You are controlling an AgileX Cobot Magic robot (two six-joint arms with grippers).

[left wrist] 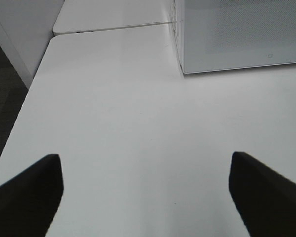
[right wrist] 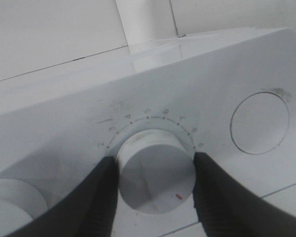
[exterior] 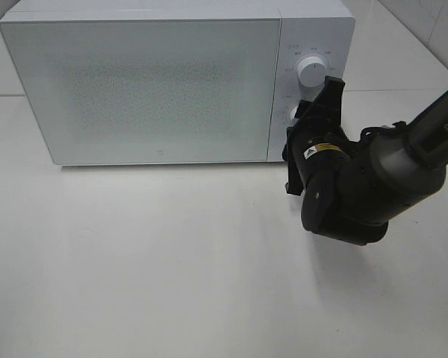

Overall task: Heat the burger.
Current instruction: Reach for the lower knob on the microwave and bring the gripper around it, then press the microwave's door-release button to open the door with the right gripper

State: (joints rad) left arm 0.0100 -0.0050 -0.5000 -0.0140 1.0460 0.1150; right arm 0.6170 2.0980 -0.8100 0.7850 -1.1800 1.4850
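The burger is hidden; the white microwave (exterior: 142,82) stands at the back of the table with its door closed. My right gripper (exterior: 306,119) is at the control panel, below the upper knob (exterior: 311,72). In the right wrist view its two black fingers (right wrist: 106,197) press on either side of the round white timer knob (right wrist: 155,177), so the right gripper (right wrist: 155,170) is shut on it. A red mark shows on the knob's face, and numbers ring the dial. My left gripper (left wrist: 148,197) hangs open over bare table with nothing between its fingers.
A round door button (right wrist: 260,123) sits beside the gripped knob, and the second knob (right wrist: 10,207) is on its other side. The microwave's corner (left wrist: 241,34) stands ahead of the left gripper. The table's left edge (left wrist: 19,113) drops to dark floor.
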